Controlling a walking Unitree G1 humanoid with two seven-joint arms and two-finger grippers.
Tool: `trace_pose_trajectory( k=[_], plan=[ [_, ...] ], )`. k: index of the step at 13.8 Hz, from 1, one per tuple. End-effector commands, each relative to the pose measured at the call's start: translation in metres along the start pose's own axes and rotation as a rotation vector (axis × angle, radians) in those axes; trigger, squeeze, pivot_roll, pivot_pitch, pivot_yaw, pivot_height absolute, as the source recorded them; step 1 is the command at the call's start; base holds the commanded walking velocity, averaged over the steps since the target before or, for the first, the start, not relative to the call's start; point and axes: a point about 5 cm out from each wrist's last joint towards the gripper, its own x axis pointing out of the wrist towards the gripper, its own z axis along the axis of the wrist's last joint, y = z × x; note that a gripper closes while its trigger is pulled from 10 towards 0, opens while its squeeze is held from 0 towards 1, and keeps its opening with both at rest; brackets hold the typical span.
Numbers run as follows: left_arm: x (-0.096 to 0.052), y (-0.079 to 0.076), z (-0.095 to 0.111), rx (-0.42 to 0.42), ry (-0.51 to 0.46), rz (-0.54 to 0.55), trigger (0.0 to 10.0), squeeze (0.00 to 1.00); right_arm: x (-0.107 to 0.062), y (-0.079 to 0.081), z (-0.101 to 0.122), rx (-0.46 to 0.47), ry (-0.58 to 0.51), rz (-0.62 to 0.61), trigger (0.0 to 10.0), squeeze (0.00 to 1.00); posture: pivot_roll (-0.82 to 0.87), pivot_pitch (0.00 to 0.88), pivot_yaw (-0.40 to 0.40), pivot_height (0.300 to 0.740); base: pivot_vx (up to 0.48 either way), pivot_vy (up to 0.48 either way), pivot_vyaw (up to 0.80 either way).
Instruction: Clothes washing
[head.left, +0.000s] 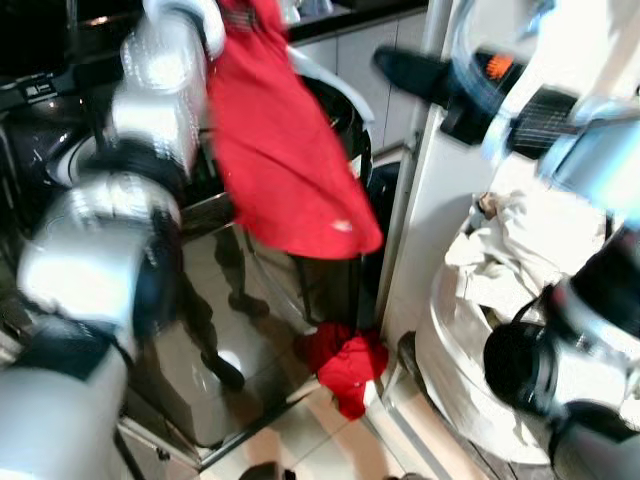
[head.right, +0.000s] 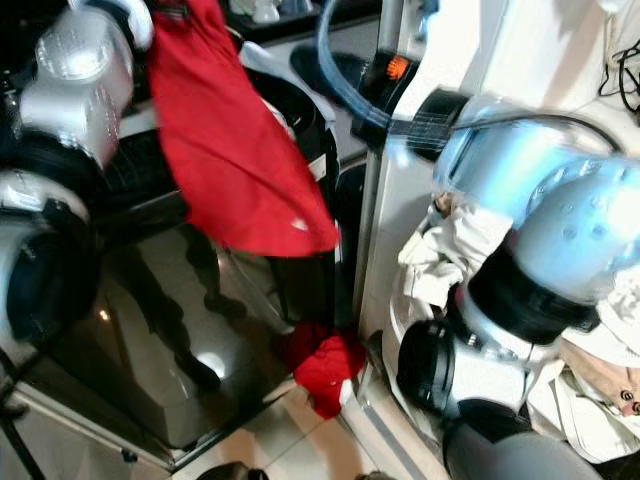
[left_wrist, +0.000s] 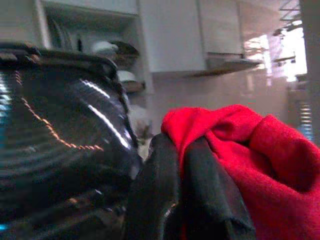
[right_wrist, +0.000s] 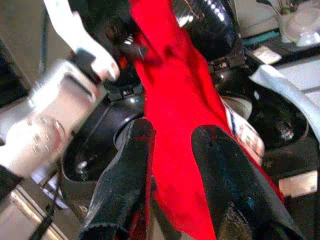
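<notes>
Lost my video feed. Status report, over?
Left gripper shut on red garment, held high over washer. Right gripper open to the right of it. Second red piece on floor.

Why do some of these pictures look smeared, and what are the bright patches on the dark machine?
Left eye view: the left arm and the upper right corner smear, likely from motion, while the red garment stays fairly sharp. Left wrist view: streaks of glare curve over the washer lid; the fingers are dark and soft. Right wrist view: mildly blurred throughout.
</notes>
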Motion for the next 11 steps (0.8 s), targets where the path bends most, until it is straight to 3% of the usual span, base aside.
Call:
trace_pose_trajectory(
  k=[1,2,3,4,5,6,7,8,9,10,11],
  plan=[
    [0.005,0.010,0.014,0.049,-0.033,0.050,0.0,0.00,-0.002,0.003,-0.001,-0.017,-0.001,-0.011,10.0,0.00,-0.17,0.000,0.097,0.740,0.000,0.000,0.00],
    [0.007,0.015,0.025,0.089,-0.060,0.094,0.0,0.00,-0.004,0.001,-0.002,-0.024,-0.004,-0.035,10.0,0.00,-0.18,0.000,0.106,0.740,0.000,0.000,0.00],
    [0.013,0.023,0.070,0.161,-0.238,0.168,0.0,0.00,-0.008,-0.002,-0.003,-0.058,-0.020,-0.088,10.0,0.00,-0.19,0.000,0.127,0.740,0.000,0.000,0.00],
    [0.012,0.025,0.092,0.238,-0.354,0.219,0.0,0.00,-0.009,-0.004,-0.002,-0.060,-0.046,-0.114,10.0,0.00,-0.19,0.000,0.130,0.740,0.000,0.000,0.00],
    [0.013,0.027,0.086,0.285,-0.317,0.230,0.0,0.00,-0.009,-0.005,-0.005,-0.063,-0.060,-0.138,10.0,0.00,-0.18,0.000,0.137,0.740,0.000,0.000,0.00],
    [0.006,0.025,0.010,0.236,0.056,0.136,0.0,0.00,-0.004,-0.002,-0.015,-0.076,-0.045,-0.146,10.0,0.00,-0.18,0.000,0.139,0.740,0.000,0.000,0.00],
    [-0.006,0.023,-0.030,0.299,0.216,0.101,0.0,0.00,-0.002,0.001,-0.019,-0.080,-0.032,-0.145,10.0,0.00,-0.19,0.000,0.148,0.740,0.000,0.000,0.00],
    [-0.028,0.027,-0.077,0.346,0.410,0.096,10.0,0.00,-0.001,0.003,-0.026,-0.082,-0.012,-0.144,10.0,0.00,-0.20,0.000,0.149,0.740,0.000,0.000,0.00],
    [-0.039,0.030,-0.096,0.412,0.504,0.079,10.0,0.00,-0.001,0.004,-0.029,-0.083,-0.006,-0.146,10.0,0.00,-0.20,0.000,0.149,0.740,0.000,0.000,0.00],
    [-0.052,0.032,-0.116,0.360,0.607,0.053,10.0,0.00,-0.001,0.006,-0.032,-0.080,0.004,-0.144,10.0,0.00,-0.20,0.000,0.146,0.740,0.000,0.000,0.00],
    [-0.057,0.032,-0.123,0.309,0.652,0.037,10.0,0.00,0.000,0.007,-0.034,-0.082,0.012,-0.139,10.0,0.00,-0.20,0.000,0.143,0.740,0.000,0.000,0.00]
  ],
)
